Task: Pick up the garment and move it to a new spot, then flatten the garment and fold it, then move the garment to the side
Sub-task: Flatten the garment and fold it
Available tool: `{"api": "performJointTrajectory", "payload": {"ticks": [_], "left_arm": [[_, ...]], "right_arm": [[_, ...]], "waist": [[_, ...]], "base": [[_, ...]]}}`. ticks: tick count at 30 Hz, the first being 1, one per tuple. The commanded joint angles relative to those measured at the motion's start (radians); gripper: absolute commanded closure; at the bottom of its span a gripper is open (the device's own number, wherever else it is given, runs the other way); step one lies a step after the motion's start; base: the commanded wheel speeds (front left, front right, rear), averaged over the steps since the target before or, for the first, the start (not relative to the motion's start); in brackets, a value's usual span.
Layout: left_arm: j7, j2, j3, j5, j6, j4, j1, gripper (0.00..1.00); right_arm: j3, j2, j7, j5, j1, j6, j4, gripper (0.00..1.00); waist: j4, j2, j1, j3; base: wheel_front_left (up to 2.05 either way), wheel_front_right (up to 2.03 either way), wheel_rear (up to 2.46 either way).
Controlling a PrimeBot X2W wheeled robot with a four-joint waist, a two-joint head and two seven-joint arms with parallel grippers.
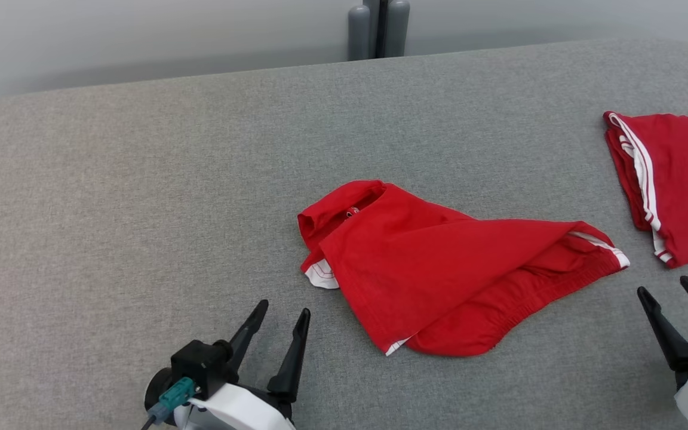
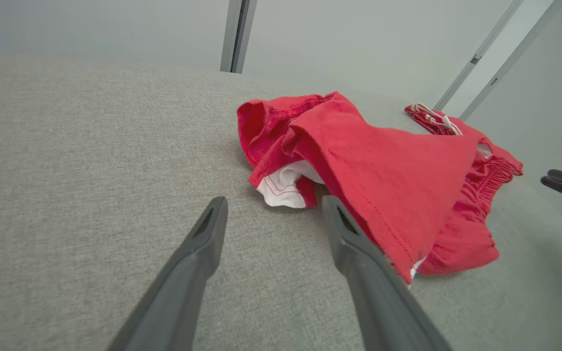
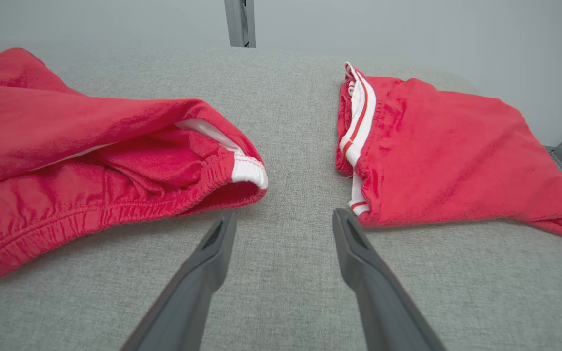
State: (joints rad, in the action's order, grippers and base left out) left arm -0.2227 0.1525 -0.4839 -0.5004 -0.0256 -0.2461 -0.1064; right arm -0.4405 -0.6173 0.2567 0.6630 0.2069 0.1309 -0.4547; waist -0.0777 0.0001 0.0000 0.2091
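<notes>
A red garment (image 1: 439, 269) with white trim lies crumpled in a loose heap at the middle of the grey cloth table (image 1: 141, 197). It looks like shorts, with an elastic waistband at the right end (image 3: 232, 170). My left gripper (image 1: 281, 313) stands open at the lower left, just short of the heap's left edge (image 2: 286, 185), holding nothing. My right gripper (image 1: 666, 286) is open at the lower right, empty, pointing at the bare strip between the heap and a second red piece. In the left wrist view the garment (image 2: 388, 175) lies just beyond the right fingertip.
A second red garment (image 1: 678, 179) with white side stripes lies flat at the table's right edge, also close ahead in the right wrist view (image 3: 437, 156). A grey post (image 1: 378, 28) stands behind the table's far edge. Bare grey cloth stretches across the left half.
</notes>
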Motion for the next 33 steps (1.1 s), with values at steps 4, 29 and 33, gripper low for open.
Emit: {"api": "performJointTrajectory", "payload": {"ticks": [4,29,33], "left_arm": [[0.017,-0.001,-0.036,0.009,0.023,0.009,0.014,0.0],[0.004,-0.088,-0.218,0.003,0.128,-0.238,-0.167,0.09],[-0.016,-0.093,-0.229,0.006,0.13,-0.241,-0.178,0.58]], "right_arm": [[0.123,0.008,0.01,-0.067,-0.046,0.0,0.067,0.0],[0.328,0.31,0.01,-0.331,-0.053,0.0,0.328,0.0],[0.334,0.314,0.01,-0.326,-0.06,0.0,0.322,0.0]], "waist": [[-0.023,-0.0001,0.0,-0.009],[-0.057,-0.0001,0.0,-0.016],[-0.056,-0.0001,0.0,-0.016]], "base": [[0.0,0.0,0.0],[0.0,0.0,0.0],[0.0,0.0,0.0]]}}
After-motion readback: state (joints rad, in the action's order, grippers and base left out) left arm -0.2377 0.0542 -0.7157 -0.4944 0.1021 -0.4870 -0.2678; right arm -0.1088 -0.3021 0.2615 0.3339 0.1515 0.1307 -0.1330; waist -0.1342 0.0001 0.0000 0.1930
